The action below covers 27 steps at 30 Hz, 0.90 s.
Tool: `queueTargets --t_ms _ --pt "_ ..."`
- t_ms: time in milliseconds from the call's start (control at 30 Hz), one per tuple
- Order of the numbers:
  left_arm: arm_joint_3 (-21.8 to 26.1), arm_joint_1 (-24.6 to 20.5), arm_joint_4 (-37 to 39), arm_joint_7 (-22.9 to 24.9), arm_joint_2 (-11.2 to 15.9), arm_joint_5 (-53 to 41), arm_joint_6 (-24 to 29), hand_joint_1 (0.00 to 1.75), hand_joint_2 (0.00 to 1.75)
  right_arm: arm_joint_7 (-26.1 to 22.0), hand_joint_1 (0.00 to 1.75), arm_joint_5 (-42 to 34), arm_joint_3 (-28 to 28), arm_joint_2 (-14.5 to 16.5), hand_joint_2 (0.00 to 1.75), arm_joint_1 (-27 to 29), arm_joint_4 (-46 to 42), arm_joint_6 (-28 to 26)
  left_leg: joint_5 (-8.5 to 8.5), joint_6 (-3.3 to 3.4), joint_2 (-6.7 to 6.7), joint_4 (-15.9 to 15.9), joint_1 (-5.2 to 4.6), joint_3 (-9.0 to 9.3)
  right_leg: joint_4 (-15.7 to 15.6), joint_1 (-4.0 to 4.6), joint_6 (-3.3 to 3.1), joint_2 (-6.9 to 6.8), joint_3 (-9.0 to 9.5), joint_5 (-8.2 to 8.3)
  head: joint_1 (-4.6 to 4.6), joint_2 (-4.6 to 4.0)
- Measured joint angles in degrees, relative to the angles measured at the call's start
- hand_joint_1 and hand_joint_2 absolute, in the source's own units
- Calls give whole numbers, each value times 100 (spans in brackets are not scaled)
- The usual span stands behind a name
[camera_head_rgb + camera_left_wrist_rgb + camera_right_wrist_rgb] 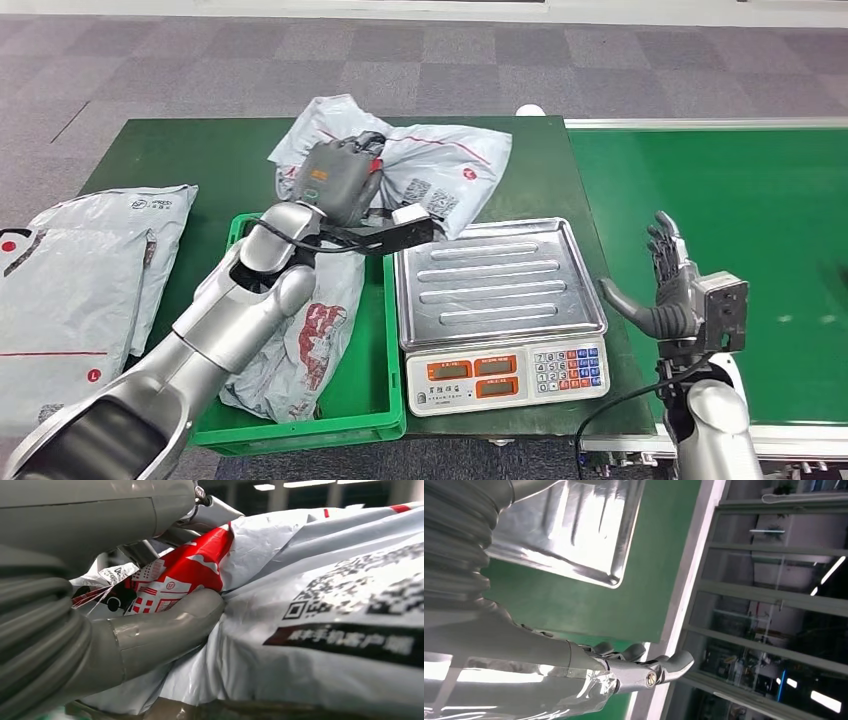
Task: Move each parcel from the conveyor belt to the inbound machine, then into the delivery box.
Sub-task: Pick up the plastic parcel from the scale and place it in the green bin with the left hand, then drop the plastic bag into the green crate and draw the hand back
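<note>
A grey-white parcel [440, 165] with red lines and a printed code patch is gripped by the left hand [338, 180] above the far part of the green desk [180, 160], just behind the scale [500, 300]. In the left wrist view the thumb [170, 625] is seen pressed into the crumpled plastic of the parcel [310, 630], beside a red-and-white printed section, so the hand is closed on the bag. The near edge of the parcel hangs over the back rim of the scale's steel pan [495, 275], though contact cannot be told.

The scale is placed on the desk between the green crate [370, 410] and the conveyor belt [720, 250]. Its front panel carries 3 orange displays and a keypad. Another parcel [300, 350], grey with red print, is lying inside the crate, partly covered by the left arm. 2 more grey bags [90, 270] are seen at the left end of the desk, overhanging its edge.

The right hand [665, 290] is held upright at the near edge of the conveyor belt, just right of the scale, with its fingers spread apart and nothing in it. In the right wrist view the same hand [634, 667] is seen with the corner of the pan [574, 535] beyond it.
</note>
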Motion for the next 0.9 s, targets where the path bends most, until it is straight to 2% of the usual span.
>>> queueTargets --t_ms 133,233,700,800,900 --pt "226 484 -539 326 489 -769 -176 175 175 45 0 -22 -206 -8 175 382 -330 34 -3 -4 0 -1 1 -2 0 2 -3 -1 -5 -4 0 0" --pt "345 709 -825 335 671 -897 -246 175 175 60 0 -21 -290 -8 175 510 -478 56 -3 -4 -3 -1 2 -5 0 3 -4 -6 -6 -6 -2 0" --pt "502 881 -1193 356 833 -991 -336 175 175 70 0 -20 -335 -8 175 586 -648 82 -2 -3 -1 1 0 -5 0 1 -3 -4 -6 -4 -2 0" --pt "527 962 -1274 486 893 -1294 -493 175 175 75 0 -16 -346 -8 175 631 -686 82 -3 -4 0 0 1 -5 0 1 -4 -2 -6 -5 -2 0" --pt "581 1231 -1538 583 1038 -1667 -723 175 175 88 0 2 -403 -8 175 755 -781 82 -10 -8 1 -1 1 -3 0 1 -5 3 -6 -8 -2 0"
